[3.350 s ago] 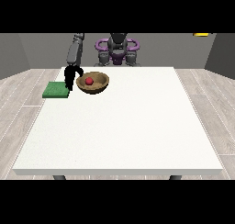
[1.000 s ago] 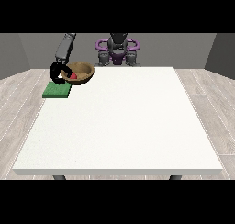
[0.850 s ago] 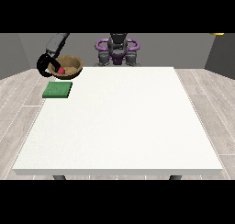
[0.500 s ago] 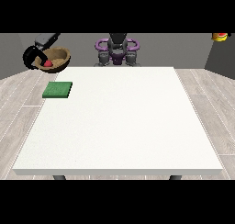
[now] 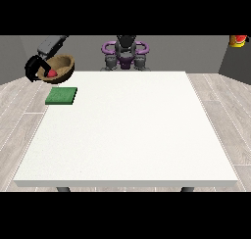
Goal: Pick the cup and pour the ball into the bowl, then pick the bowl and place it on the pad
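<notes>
From the front, the hand at the view's left (image 5: 34, 66) is raised beyond the tabletop's (image 5: 127, 130) far left corner, its black fingers curled round the rim of the brown wooden bowl (image 5: 60, 66) — tilted, with the red ball (image 5: 51, 73) inside. The green pad (image 5: 62, 95) lies bare on the tabletop just below it. Half a second ago the bowl hung a little higher; it has come down toward the pad. The other hand is out of sight.

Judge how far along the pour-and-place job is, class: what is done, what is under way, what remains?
Done: the red ball lies in the bowl. Under way: the hand at the view's left holds the tilted bowl in the air, beyond the table. Left: setting it on the green pad.
</notes>
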`<state>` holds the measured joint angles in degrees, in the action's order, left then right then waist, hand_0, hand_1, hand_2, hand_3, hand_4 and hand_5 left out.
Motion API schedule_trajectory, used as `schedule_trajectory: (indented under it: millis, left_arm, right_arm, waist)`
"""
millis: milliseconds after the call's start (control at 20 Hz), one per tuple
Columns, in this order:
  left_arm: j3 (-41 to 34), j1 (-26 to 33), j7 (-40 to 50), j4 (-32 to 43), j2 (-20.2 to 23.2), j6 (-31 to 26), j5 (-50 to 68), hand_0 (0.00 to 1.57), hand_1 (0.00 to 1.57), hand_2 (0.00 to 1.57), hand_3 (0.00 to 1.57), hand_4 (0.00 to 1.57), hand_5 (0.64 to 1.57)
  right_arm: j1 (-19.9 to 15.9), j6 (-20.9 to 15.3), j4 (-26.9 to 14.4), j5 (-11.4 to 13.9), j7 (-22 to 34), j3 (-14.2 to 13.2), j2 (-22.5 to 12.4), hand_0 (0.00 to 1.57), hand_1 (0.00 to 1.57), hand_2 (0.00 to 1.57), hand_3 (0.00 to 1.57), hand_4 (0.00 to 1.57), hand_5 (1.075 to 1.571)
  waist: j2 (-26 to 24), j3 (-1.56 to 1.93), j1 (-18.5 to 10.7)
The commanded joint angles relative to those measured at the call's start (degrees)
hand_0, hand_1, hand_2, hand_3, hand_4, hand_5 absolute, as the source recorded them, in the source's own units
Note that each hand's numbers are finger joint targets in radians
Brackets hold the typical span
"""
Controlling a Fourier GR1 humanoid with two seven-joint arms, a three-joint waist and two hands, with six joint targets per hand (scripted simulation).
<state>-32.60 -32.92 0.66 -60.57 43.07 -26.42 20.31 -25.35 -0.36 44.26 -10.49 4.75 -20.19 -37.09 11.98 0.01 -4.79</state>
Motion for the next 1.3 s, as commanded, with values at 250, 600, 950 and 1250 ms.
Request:
schedule_trajectory:
  millis: [250, 600, 950, 1250]
  left_arm:
    - [-0.1, 0.4, -3.4, 3.8, 2.5, -0.6, -0.3, 0.00, 0.00, 0.00, 0.00, 1.20, 1.557]
    - [-1.0, 1.7, -4.8, 3.3, 2.9, -0.9, 0.9, 0.00, 0.00, 0.00, 0.00, 1.19, 1.562]
    - [-1.9, 1.7, -7.0, 6.3, 5.5, -3.7, 2.1, 0.00, 0.00, 0.00, 0.00, 1.19, 1.562]
    - [-1.1, 1.8, -6.9, 6.4, 5.8, -2.3, 1.5, 0.00, 0.00, 0.00, 0.00, 1.19, 1.565]
  right_arm:
    - [-4.5, -1.7, -3.0, -0.3, 1.0, 0.5, 4.3, 1.57, 1.57, 1.57, 0.55, 1.02, 1.571]
    - [-5.2, -2.4, -8.1, -0.9, 1.0, -3.3, -2.2, 1.57, 1.57, 1.57, 1.16, 0.00, 1.551]
    - [-8.8, -5.8, -9.6, -2.1, -1.7, -5.3, -1.5, 1.46, 1.46, 1.39, 0.80, 0.00, 1.539]
    - [-10.1, -10.0, -10.0, -1.7, -5.4, -4.0, 4.8, 1.43, 1.43, 1.38, 0.67, 0.00, 1.534]
  waist:
    - [0.5, 0.00, 1.4]
    - [1.4, 0.01, 1.0]
    - [4.2, -0.01, 0.3]
    - [3.5, 0.00, -0.1]
